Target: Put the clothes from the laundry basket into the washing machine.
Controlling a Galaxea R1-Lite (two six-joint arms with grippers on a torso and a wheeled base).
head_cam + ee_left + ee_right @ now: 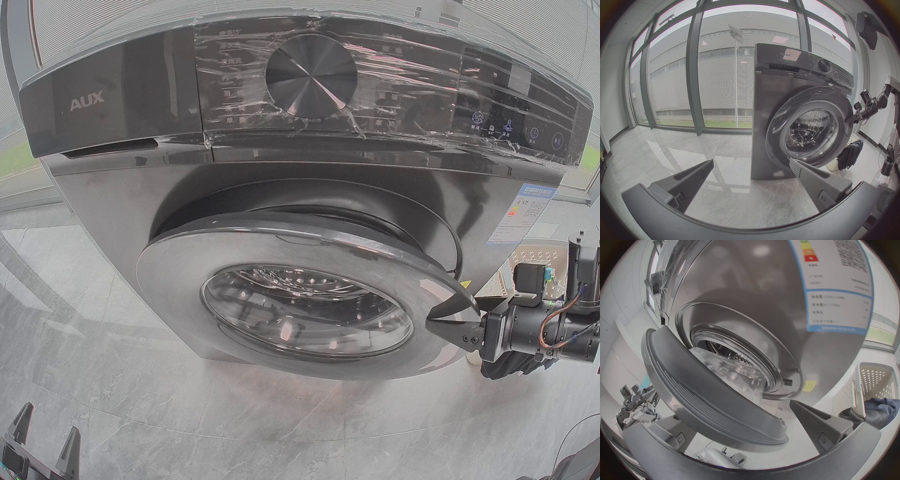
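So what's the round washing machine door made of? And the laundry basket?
The door: its grey ring looks like glossy plastic or painted metal, since it mirrors the light; hard to tell which. Its window looks like clear glass, because you can see through it. The laundry basket: probably matt white plastic, with small punched holes.

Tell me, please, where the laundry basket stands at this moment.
In the head view the laundry basket stands on the floor at the robot's right, beside the washing machine and just beyond the right gripper, with dark clothes in it.
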